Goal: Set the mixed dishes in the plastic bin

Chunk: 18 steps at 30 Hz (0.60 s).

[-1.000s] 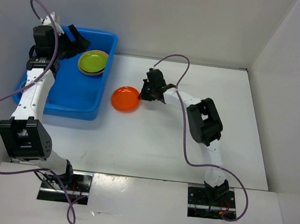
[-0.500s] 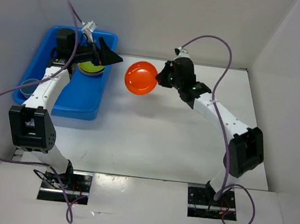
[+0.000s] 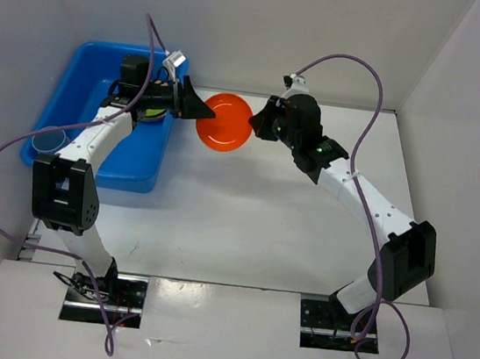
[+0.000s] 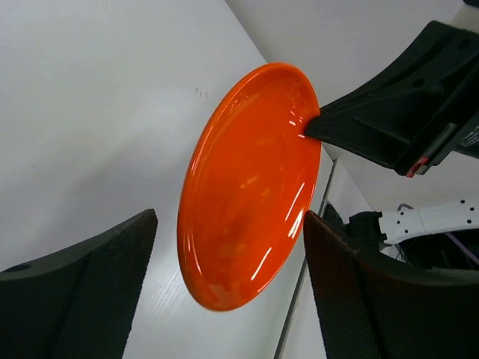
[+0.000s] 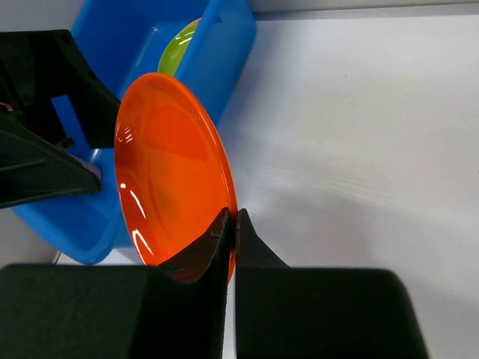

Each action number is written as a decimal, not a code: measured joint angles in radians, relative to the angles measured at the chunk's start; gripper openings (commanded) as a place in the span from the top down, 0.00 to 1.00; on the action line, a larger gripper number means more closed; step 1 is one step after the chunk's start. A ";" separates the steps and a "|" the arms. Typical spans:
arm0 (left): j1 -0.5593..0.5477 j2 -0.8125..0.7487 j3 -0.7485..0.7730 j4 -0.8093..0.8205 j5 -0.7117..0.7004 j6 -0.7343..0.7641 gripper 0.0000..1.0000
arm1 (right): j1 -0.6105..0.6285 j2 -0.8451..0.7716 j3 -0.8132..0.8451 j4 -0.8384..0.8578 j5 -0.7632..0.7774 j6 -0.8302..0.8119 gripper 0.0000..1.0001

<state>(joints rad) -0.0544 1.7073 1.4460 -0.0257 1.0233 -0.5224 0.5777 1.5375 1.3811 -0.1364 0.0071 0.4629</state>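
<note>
My right gripper (image 3: pixel 254 124) is shut on the rim of the orange plate (image 3: pixel 225 123) and holds it in the air just right of the blue plastic bin (image 3: pixel 135 173). The plate also shows in the right wrist view (image 5: pixel 168 172) and in the left wrist view (image 4: pixel 251 183). My left gripper (image 3: pixel 197 112) is open, its jaws on either side of the plate's left edge without touching it. A lime-green plate (image 5: pixel 179 46) lies in the bin, mostly hidden by my left arm. A blue cup (image 3: pixel 48 141) stands in the bin's near left corner.
White walls close in the table on the left, back and right. The bin stands at the back left. My right arm (image 3: pixel 369 205) stretches across the table's middle. Purple cables loop over both arms.
My left gripper swung right, out over the bin's edge, and now straddles the orange plate. My right gripper lifted the plate. Earlier the plate lay on the table.
</note>
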 measured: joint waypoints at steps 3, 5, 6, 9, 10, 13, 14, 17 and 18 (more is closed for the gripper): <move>-0.027 0.018 0.011 -0.022 0.014 0.017 0.32 | 0.003 0.000 0.000 0.002 -0.004 -0.004 0.99; -0.044 0.037 0.038 -0.063 0.021 0.050 0.46 | 0.004 0.000 0.000 0.001 -0.003 -0.008 0.99; -0.050 0.044 0.051 -0.084 0.017 0.060 0.55 | 0.004 0.000 0.000 0.000 0.000 -0.013 0.99; -0.059 0.060 0.066 -0.126 0.014 0.090 0.89 | 0.005 0.001 0.001 -0.001 0.003 -0.026 0.99; -0.058 0.062 0.069 -0.135 0.036 0.088 0.95 | 0.004 0.002 0.001 -0.013 0.007 -0.032 0.98; -0.056 0.065 0.083 -0.163 0.027 0.105 1.00 | 0.003 0.018 0.001 -0.008 0.008 -0.034 0.90; -0.056 0.068 0.085 -0.167 0.026 0.101 1.00 | 0.003 0.019 0.001 -0.008 0.013 -0.032 0.60; -0.055 0.070 0.088 -0.165 -0.028 0.089 1.00 | 0.003 0.021 0.001 -0.010 0.040 -0.020 0.37; -0.048 0.070 0.088 -0.162 -0.054 0.073 1.00 | 0.004 0.020 0.001 -0.008 0.050 -0.014 0.22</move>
<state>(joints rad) -0.1020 1.7775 1.5341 -0.1879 0.9695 -0.4496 0.5819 1.5578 1.3819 -0.1448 0.0570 0.4484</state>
